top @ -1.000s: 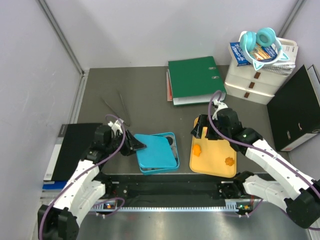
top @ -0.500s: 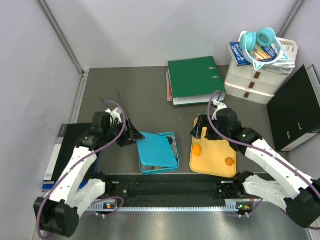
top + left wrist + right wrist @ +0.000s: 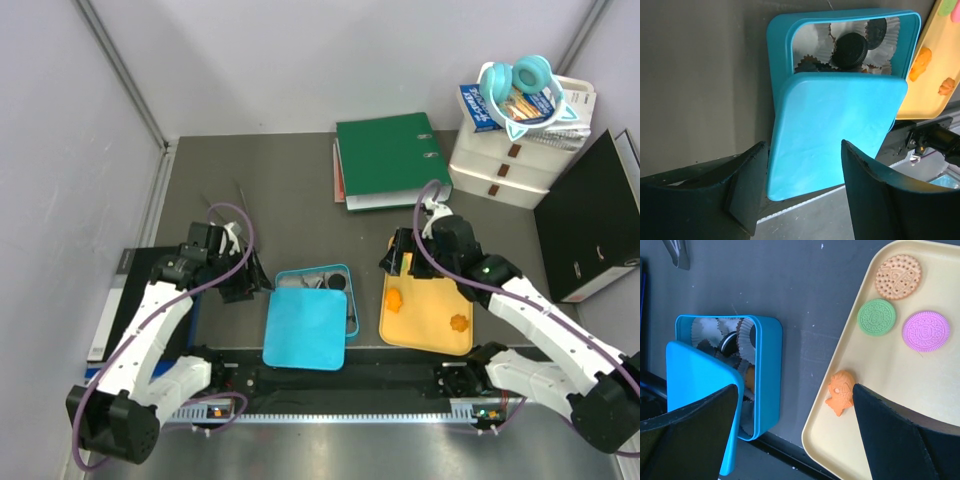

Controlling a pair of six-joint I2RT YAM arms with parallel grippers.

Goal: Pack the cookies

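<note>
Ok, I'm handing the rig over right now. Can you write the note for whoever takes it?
Left claw: open, empty, pointing at the blue lid.
Right claw: open, empty, above the left edge of the yellow tray.
Blue tin: the lid covers its near part and the far part is uncovered. A black cookie sits in the paper liners.
On the tray: tan cookie, green cookie, pink cookie, orange fish cookie, orange flower cookie.
Left: move those five into the tin, probably clearing the lid first, then close it.
</note>
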